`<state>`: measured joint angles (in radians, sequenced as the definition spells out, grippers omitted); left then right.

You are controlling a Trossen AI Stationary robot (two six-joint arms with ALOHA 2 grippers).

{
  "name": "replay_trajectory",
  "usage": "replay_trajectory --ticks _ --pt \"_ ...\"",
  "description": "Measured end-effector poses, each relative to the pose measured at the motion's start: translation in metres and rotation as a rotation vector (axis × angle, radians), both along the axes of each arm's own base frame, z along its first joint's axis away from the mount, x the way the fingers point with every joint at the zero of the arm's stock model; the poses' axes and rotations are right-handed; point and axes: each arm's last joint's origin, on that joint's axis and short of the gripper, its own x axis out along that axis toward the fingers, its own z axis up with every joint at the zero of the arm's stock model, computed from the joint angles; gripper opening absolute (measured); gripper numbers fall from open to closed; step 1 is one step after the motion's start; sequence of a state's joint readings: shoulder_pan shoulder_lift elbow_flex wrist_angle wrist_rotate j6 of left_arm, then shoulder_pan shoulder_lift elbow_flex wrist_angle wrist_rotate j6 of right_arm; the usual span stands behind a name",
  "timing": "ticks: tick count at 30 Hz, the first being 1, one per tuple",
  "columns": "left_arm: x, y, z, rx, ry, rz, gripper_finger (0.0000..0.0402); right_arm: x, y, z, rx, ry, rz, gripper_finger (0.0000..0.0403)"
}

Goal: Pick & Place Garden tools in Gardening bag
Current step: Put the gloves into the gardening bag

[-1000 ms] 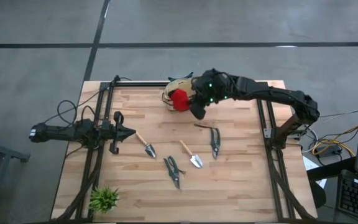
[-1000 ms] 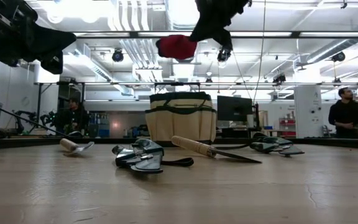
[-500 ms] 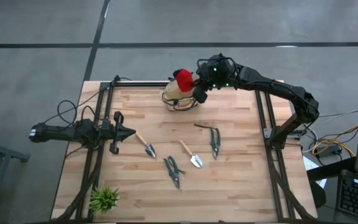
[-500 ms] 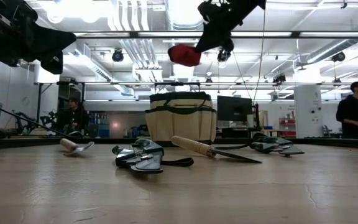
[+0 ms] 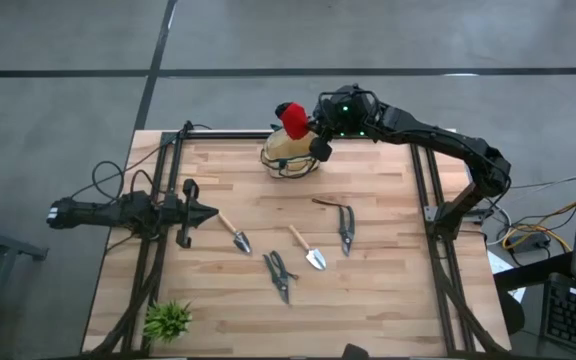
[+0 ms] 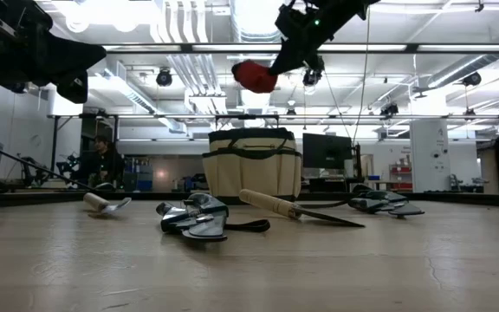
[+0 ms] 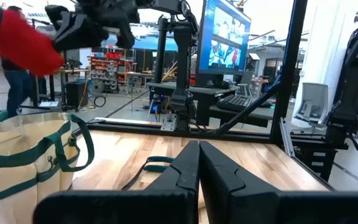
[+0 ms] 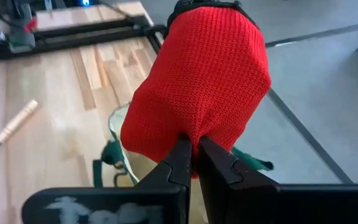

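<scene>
Wooden table (image 5: 368,280), right gripper (image 5: 303,128) pinching red lump (image 5: 292,120) above bag (image 5: 288,157)

The wooden table (image 5: 368,290) carries the gardening bag (image 5: 290,156), two trowels (image 5: 234,233) (image 5: 306,250), two shears (image 5: 279,274) (image 5: 344,226) and a green plant (image 5: 167,319).

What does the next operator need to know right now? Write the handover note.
Right hand: shut on the red knit item, held in the air above the gardening bag, not released.
Left hand: shut, empty, parked at the table's left side.
On the table: two trowels and two pruning shears.
Done: nothing visibly bagged. Left: the drop, then four tools.
</scene>
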<state>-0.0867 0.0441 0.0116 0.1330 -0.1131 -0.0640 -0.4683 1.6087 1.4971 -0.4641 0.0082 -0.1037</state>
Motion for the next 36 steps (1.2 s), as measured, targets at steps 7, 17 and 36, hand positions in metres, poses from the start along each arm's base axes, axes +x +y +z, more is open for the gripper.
replay_trajectory --ticks 7,17,36 --pt "0.0 0.0 0.0 0.0 0.0 0.0 0.0013 0.017 -0.009 -0.026 0.021 0.053 -0.001 0.0013" --pt "0.0 0.0 0.0 0.0 0.0 0.0 0.0013 0.021 -0.012 -0.034 0.024 0.077 -0.019 0.0013" --pt "0.0 0.0 0.0 0.0 0.0 0.0 0.0013 0.02 -0.013 -0.033 0.021 0.072 -0.05 0.0053"
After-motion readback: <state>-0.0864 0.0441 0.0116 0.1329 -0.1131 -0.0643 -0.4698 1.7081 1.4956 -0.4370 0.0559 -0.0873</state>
